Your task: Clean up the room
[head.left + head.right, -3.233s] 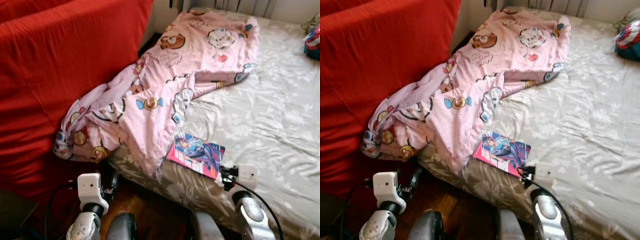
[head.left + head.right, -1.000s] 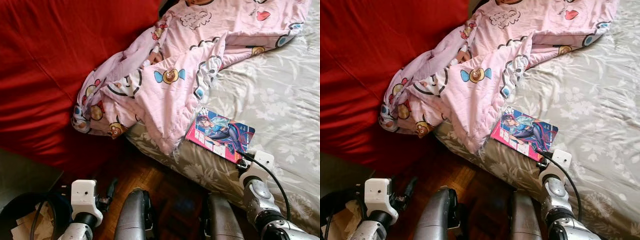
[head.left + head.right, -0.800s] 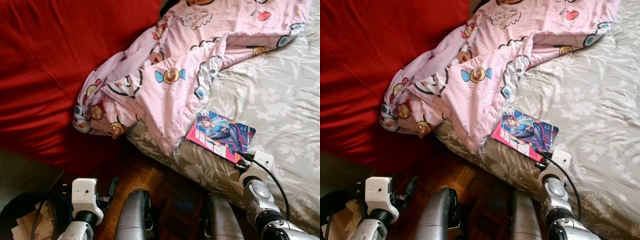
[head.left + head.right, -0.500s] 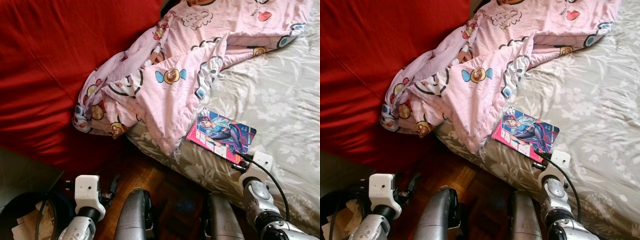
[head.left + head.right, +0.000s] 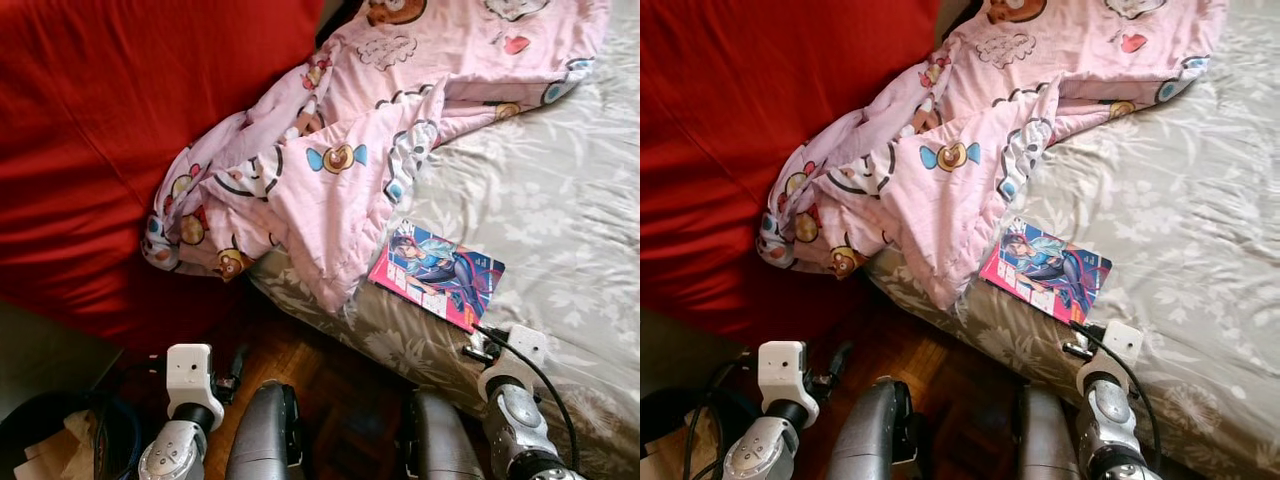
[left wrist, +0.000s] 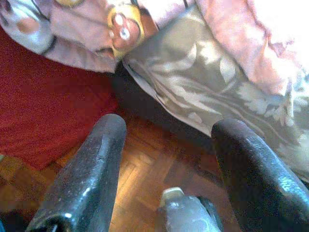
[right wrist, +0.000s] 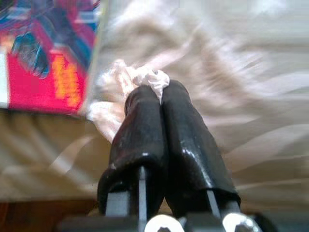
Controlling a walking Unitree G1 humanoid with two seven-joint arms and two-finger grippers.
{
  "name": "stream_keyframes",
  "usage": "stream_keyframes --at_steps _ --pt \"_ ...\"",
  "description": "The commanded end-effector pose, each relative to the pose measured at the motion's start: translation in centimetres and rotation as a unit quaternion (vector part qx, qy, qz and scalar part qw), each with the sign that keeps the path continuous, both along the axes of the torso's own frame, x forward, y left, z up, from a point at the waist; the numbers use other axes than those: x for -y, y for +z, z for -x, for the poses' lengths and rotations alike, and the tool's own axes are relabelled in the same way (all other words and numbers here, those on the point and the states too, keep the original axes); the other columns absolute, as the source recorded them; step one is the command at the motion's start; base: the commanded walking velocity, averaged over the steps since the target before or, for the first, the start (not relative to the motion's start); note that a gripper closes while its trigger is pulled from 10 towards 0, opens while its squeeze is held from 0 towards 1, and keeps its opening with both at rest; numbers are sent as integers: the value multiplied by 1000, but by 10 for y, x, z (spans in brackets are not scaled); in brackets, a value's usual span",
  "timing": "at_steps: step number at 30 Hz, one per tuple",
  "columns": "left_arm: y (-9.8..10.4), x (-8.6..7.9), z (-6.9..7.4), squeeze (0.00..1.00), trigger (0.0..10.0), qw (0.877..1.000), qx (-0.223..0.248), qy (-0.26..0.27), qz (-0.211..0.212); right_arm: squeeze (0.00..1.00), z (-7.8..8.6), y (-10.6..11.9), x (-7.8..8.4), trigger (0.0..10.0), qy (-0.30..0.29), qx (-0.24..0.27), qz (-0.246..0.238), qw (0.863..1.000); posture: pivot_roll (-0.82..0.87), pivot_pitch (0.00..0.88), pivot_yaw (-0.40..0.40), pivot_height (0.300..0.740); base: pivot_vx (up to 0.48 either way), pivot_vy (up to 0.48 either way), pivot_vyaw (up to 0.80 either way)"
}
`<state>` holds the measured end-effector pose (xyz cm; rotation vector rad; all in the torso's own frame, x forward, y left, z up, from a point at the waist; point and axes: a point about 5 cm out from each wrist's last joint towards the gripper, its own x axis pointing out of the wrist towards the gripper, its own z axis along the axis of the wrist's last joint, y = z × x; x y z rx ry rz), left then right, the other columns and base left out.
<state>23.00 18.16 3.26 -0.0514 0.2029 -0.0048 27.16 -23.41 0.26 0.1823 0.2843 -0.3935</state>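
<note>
Right gripper (image 7: 159, 92) sits low at the near edge of the bed (image 5: 560, 200), just beside the comic book (image 5: 437, 274); its jaws are pressed together on a small crumpled white scrap (image 7: 145, 77), likely tissue. Compared with a second ago the head camera has tilted up slightly, and the right wrist sits a little lower and clear of the book's corner, so the scrap appears lifted off the sheet. Left gripper (image 6: 166, 159) hangs over the wood floor (image 6: 140, 159), jaws wide, empty. Pink blanket (image 5: 340, 170) remains rumpled, draped off the bed. Judgement: scrap needs binning next.
</note>
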Motion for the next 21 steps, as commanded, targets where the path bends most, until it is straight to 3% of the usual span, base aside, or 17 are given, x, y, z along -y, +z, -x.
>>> stream_keyframes --at_steps 1,3,4,5,6,7,10,12,16,21 --pt "-14 -6 10 0 10000 1000 -26 16 -6 0 13 -4 -2 0 -1 19 7 1000 -130 199 59 636 0 0 0" --pt "-17 -6 11 0 10000 999 -32 20 -4 0 19 -4 -4 0 9 34 11 999 -142 192 51 636 0 0 0" --pt "-20 -6 11 0 10000 999 -37 23 -2 0 22 -5 -6 2824 20 36 16 999 -145 190 49 636 0 0 0" --pt "-26 -6 13 0 10000 999 -48 26 1 0 27 -9 -11 7137 47 28 26 998 -153 186 45 636 0 0 0" --pt "-28 -6 13 0 10000 998 -50 27 1 0 28 -10 -12 7137 53 25 28 998 -153 186 45 636 0 0 0" --pt "-31 -6 13 0 10000 998 -56 28 0 0 30 -13 -13 10000 57 17 24 998 -161 178 40 636 0 0 0" --pt "-35 -5 13 0 10000 998 -64 30 -2 0 35 -21 -14 10000 56 -4 15 998 -159 165 36 636 0 0 0" --pt "-45 -2 16 0 10000 996 -83 24 -2 0 40 -32 -23 10000 82 -37 -1 996 -158 138 34 641 0 0 0" --pt "-50 -3 19 0 10000 995 -96 22 -5 0 39 -36 -28 10000 99 -50 -9 994 -157 126 34 656 0 0 0" --pt "-69 -12 28 0 10000 988 -142 52 0 0 43 -49 -39 10000 142 -116 -6 983 -154 85 28 691 0 0 0"
